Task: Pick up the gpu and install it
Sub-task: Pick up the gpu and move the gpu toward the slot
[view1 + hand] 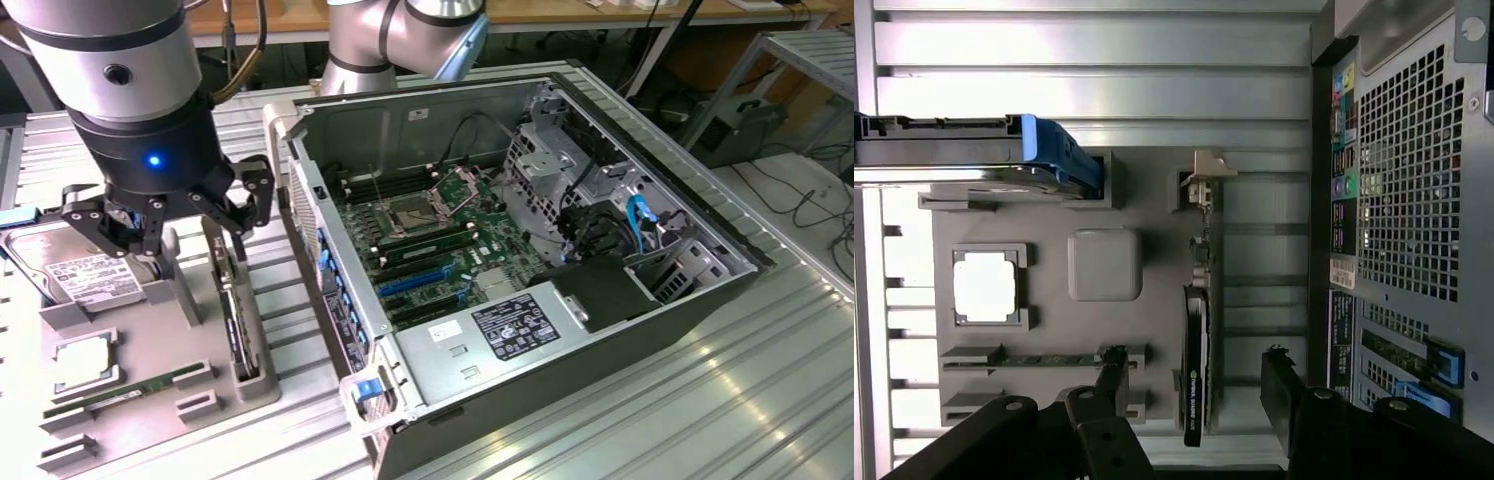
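A grey holder tray (pixel 147 345) (pixel 1154 200) lies on the ribbed metal table (pixel 694 400) (pixel 1104 60) beside an open computer case (pixel 400 125) (pixel 1404 200). The gpu (pixel 236 310) (pixel 1196 360) stands on edge in a slot along the side of the tray nearest the case. The hand (pixel 174 225) (pixel 1196 385) hangs over it with its fingers (pixel 1109 385) spread apart, one on each side of the card and neither touching it.

The tray also holds a hard drive (pixel 74 270) (pixel 964 155) upright in its slot, a processor (pixel 83 362) (pixel 984 287) in a square recess, and a narrow green memory stick (pixel 127 392) (pixel 1044 358) lying in a groove. Inside the case lie the green motherboard (pixel 441 235) and, at the near end, a labelled power supply (pixel 454 350).
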